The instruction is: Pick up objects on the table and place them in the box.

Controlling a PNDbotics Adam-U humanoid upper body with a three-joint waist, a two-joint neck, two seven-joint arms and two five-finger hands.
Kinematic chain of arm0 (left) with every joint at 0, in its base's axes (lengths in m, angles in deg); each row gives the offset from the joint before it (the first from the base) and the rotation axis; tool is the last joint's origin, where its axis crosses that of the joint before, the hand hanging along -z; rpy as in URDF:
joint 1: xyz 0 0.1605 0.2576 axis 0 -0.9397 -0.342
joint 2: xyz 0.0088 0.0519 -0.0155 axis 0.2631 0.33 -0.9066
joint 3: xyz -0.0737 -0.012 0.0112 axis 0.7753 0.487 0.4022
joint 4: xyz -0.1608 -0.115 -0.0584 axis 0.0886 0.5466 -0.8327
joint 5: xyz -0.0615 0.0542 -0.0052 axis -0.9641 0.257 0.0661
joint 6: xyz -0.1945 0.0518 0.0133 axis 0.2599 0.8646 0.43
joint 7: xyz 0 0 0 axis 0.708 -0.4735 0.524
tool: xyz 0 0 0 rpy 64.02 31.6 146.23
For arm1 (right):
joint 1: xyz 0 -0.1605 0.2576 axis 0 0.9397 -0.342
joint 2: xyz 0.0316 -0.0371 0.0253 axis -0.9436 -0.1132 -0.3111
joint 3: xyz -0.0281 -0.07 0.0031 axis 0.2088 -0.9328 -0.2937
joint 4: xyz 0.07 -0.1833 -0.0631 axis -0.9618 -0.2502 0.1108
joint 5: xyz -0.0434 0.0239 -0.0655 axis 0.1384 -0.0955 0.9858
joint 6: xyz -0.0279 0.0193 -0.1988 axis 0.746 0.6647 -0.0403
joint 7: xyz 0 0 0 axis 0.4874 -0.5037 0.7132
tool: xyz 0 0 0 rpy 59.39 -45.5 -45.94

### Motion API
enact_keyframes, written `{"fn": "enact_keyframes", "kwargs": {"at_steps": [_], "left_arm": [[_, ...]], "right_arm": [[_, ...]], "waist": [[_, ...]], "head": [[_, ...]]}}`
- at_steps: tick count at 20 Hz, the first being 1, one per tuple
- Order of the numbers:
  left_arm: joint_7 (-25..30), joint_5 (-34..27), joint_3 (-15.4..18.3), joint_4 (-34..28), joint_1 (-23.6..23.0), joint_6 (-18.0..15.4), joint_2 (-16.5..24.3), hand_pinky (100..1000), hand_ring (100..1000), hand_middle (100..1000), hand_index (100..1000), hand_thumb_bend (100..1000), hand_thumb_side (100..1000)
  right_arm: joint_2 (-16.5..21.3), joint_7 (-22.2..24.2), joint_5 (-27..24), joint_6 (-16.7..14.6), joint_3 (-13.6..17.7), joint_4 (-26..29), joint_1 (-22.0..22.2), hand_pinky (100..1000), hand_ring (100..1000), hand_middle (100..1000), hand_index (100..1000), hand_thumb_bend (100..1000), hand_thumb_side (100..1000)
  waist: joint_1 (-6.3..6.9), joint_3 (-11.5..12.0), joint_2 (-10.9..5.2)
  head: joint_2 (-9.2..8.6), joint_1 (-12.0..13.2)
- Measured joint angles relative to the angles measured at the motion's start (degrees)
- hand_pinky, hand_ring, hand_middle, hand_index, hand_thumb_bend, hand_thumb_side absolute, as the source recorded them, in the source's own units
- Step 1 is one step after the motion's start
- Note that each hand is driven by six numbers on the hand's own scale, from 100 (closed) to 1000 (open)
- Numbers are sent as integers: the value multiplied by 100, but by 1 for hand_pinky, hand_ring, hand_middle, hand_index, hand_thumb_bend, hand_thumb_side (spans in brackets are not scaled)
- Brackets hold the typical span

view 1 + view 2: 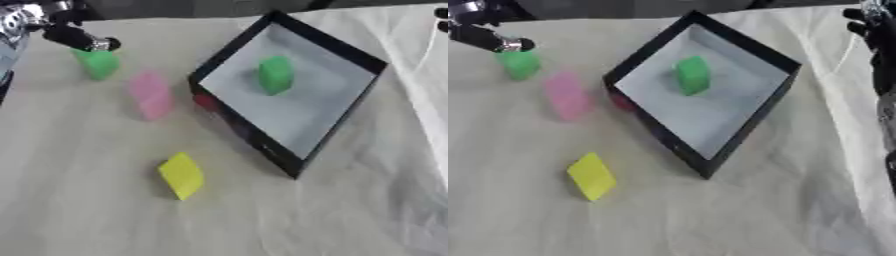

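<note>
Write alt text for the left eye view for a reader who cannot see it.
The robot's left hand reaches over a green block at the far left of a cloth-covered table. Beside it lie a pink block and a yellow block. To the right, a black-rimmed box already holds another green block.

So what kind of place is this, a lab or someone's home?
Probably a lab or test bench: a table under a plain white cloth, a black-rimmed box, and plain coloured foam-like blocks such as the yellow block and pink block.
</note>
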Motion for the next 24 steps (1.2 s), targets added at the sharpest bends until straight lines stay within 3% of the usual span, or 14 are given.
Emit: {"fn": "enact_keyframes", "kwargs": {"at_steps": [4,11,24], "left_arm": [[50,409,153,206,157,156,-14,899,847,833,899,504,606],[-389,975,445,487,171,668,-73,895,840,821,886,521,605],[-279,616,587,746,171,870,-111,901,845,823,887,577,583]], "right_arm": [[33,45,18,19,-38,0,-41,870,783,818,891,127,524],[39,124,71,60,-104,-1,-61,872,784,818,893,131,542],[40,196,94,82,-106,-35,-68,873,784,817,896,117,554]], "waist": [[2,-43,78],[49,-112,163],[73,-175,210]], "head": [[-62,22],[-114,156],[-197,221]]}}
